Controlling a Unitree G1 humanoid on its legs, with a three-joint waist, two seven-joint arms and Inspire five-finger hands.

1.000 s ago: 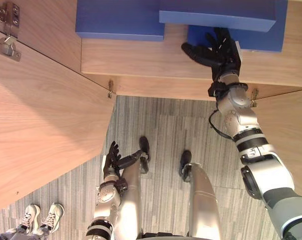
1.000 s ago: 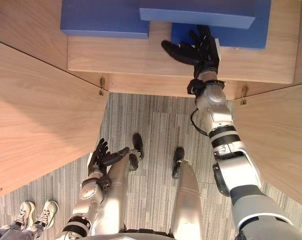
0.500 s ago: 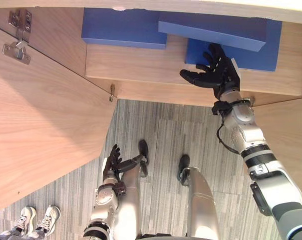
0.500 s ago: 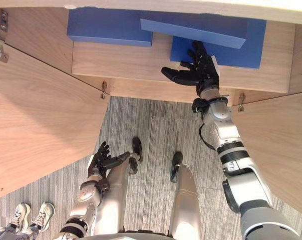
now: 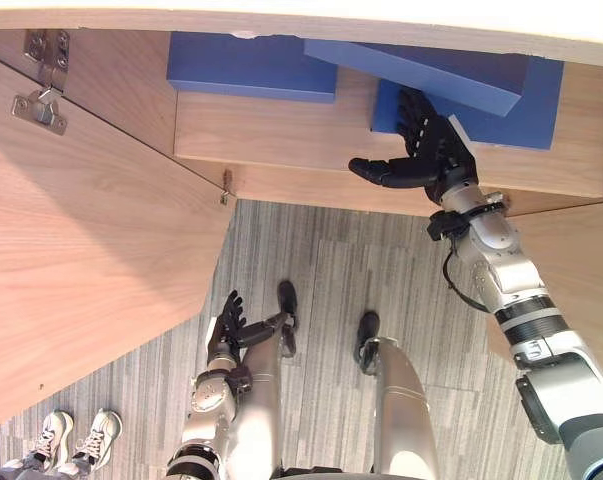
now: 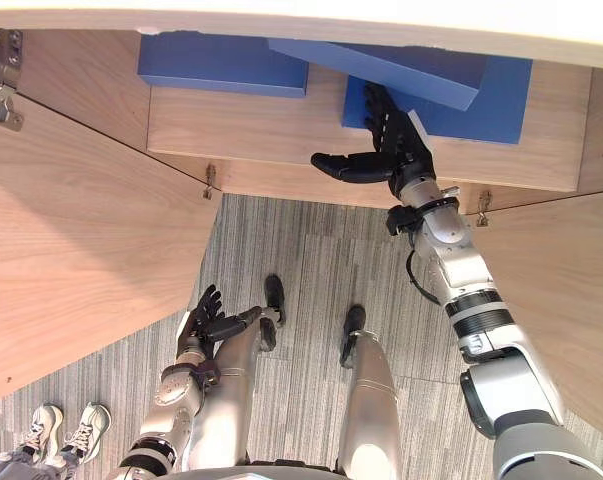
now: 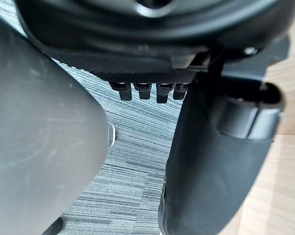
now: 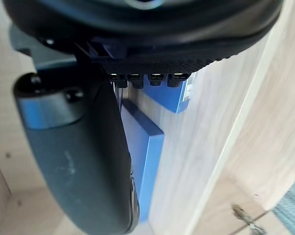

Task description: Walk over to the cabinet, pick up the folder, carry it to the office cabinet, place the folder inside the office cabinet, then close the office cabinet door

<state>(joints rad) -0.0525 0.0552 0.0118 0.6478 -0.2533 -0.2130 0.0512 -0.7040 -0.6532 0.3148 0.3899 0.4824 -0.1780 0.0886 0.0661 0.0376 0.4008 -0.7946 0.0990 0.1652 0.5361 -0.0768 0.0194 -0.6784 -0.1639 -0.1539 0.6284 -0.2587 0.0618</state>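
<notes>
Right hand (image 5: 426, 150) spread wide, empty, over blue folder (image 5: 536, 115) at 1 o'clock; left hand (image 5: 226, 320) relaxed at 7 o'clock; folder not yet grasped; close fingers on it.

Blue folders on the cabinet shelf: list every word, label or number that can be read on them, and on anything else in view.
None can be read.
The three blue folders show plain covers.
The wooden cabinet doors and metal hinges bear no print.
A pale patch on one folder's edge in the right wrist view is too small to read.
</notes>
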